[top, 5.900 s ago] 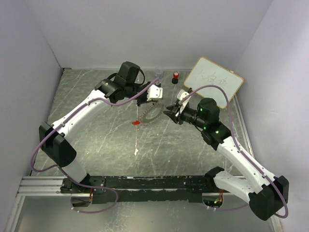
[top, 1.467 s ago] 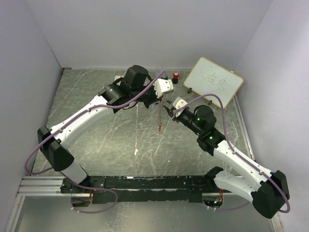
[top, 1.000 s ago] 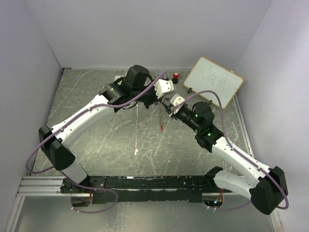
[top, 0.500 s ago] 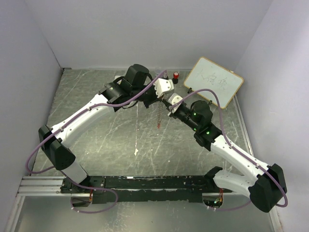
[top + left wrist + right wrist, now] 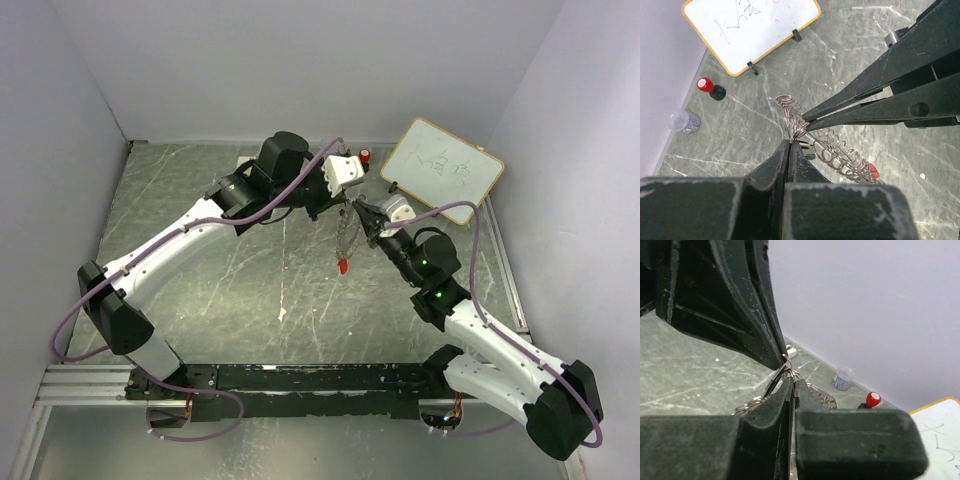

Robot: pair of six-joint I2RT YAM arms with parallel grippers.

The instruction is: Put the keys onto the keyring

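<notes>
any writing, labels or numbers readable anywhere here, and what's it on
Whiteboard: a few handwritten dark strokes, too small and blurred to read in the top view, and tilted and just as unclear in the left wrist view.
No other text, label, brand or number shows in any view.

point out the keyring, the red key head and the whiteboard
keyring [image 5: 837, 156], left wrist view, on its wavy wire rim
red key head [image 5: 872, 171], left wrist view, middle of the red plastic
whiteboard [image 5: 440, 170], top external view, middle of its white face

keyring [image 5: 828, 155]: toothed grey wire, hanging | red-headed key [image 5: 873, 172]: dangling at its bottom
</notes>
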